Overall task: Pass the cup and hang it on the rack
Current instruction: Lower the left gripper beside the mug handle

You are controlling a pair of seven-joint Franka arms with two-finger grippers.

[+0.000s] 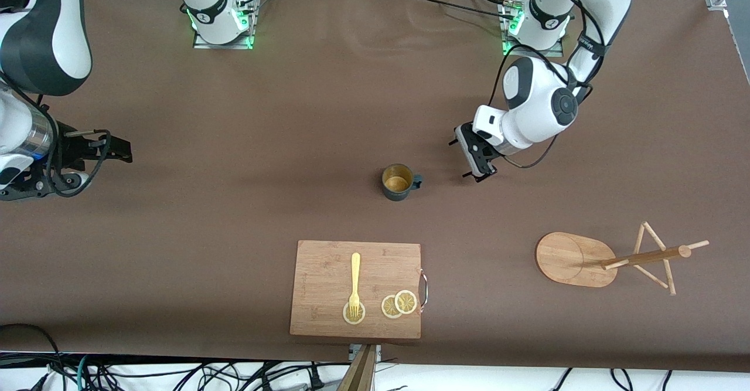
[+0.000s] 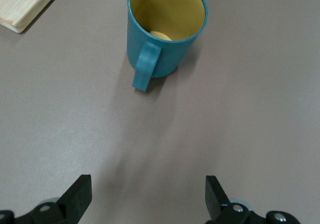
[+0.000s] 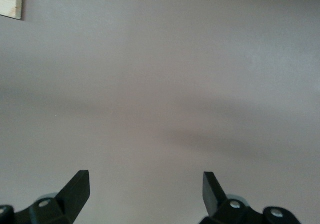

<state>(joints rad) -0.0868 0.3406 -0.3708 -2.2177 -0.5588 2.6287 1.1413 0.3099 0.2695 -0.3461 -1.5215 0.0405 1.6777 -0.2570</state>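
The cup (image 1: 399,182), dark teal with a mustard-yellow inside, stands upright near the middle of the table, its handle turned toward the left arm's end. In the left wrist view the cup (image 2: 172,59) has its handle facing my left gripper (image 2: 147,184). My left gripper (image 1: 460,159) hovers low beside the cup on the handle side, a short gap away, open with nothing between its fingers. The wooden rack (image 1: 571,259), with an oval base, a post and thin pegs, sits toward the left arm's end, nearer the front camera than the cup. My right gripper (image 1: 108,162) waits open at the right arm's end of the table, over bare table (image 3: 160,84).
A rectangular wooden cutting board (image 1: 328,315) lies near the table's front edge, nearer the camera than the cup. It carries a yellow fork (image 1: 354,282) and lemon slices (image 1: 399,303). A corner of the board (image 2: 25,4) shows in the left wrist view.
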